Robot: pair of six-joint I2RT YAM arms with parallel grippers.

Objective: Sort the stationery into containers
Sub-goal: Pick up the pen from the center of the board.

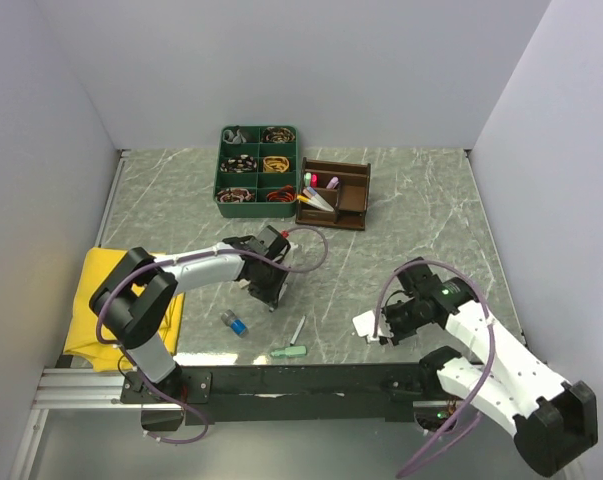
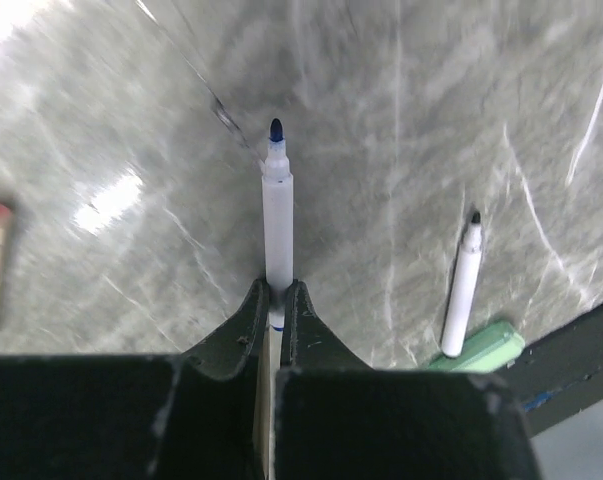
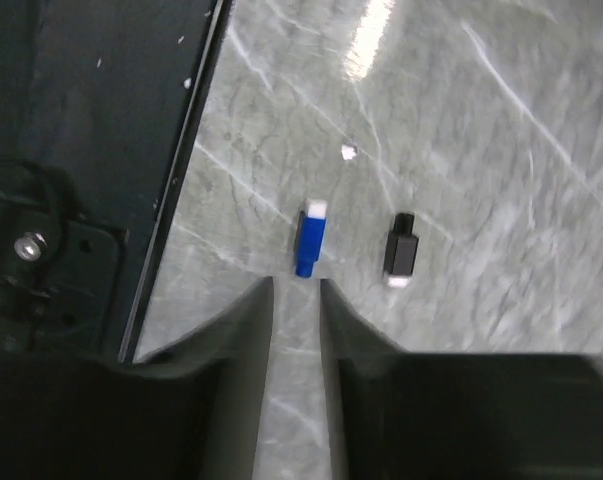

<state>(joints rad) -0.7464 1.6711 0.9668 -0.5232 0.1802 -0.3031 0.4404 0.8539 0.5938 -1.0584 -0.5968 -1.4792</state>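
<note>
Where white walls (image 1: 301, 70) rise, the marbled table (image 1: 421, 220) bears a wooden organiser (image 1: 333, 222).

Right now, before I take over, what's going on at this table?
The left gripper is shut on an uncapped white marker with a blue tip. The right gripper is empty, jaws slightly apart, with a blue cap and a black cap lying ahead of it. A black-tipped pen and a mint highlighter lie loose near the front edge, and the brown organiser holds a few coloured pens.
</note>
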